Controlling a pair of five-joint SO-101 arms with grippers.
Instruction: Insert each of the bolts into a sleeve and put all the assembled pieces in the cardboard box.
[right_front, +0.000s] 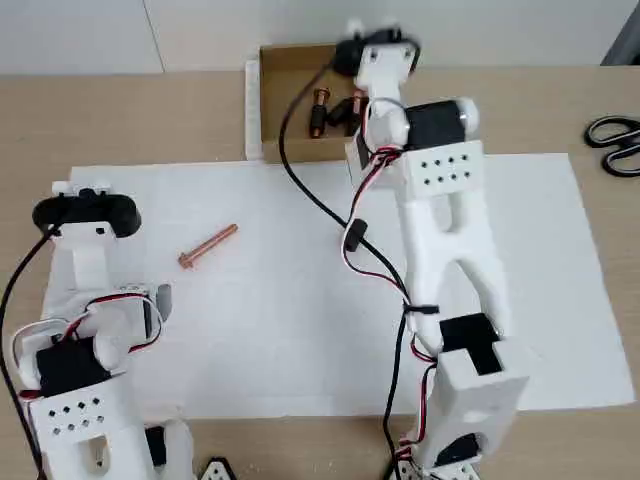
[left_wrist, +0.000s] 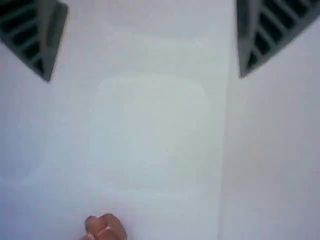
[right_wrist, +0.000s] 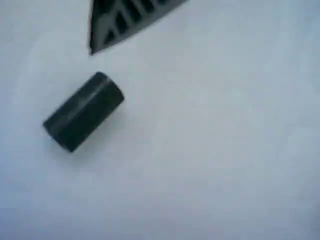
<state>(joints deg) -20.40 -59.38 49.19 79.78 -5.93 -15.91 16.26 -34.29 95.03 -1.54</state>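
From above, your right gripper (right_front: 373, 52) hangs at the near rim of the brown cardboard box (right_front: 285, 75) and hides part of it. Copper-and-black assembled pieces (right_front: 320, 110) lie inside. A bare copper bolt (right_front: 208, 246) lies on the white paper sheet (right_front: 300, 300).

In your left wrist view, the left gripper (left_wrist: 145, 75) gapes wide, holding nothing. The bolt's head sits clear of both dark ribbed fingers (left_wrist: 35, 35), cut off at the frame edge.

In your right wrist view, a black cylindrical sleeve (right_wrist: 82, 112) lies loose near that gripper. You cannot tell how far it is open.

Wood-tone table (right_front: 120, 120) w/ white sheet (right_front: 280, 330) on top — scissors (right_front: 615, 140) at edge, pale wall (right_front: 80, 35) behind.
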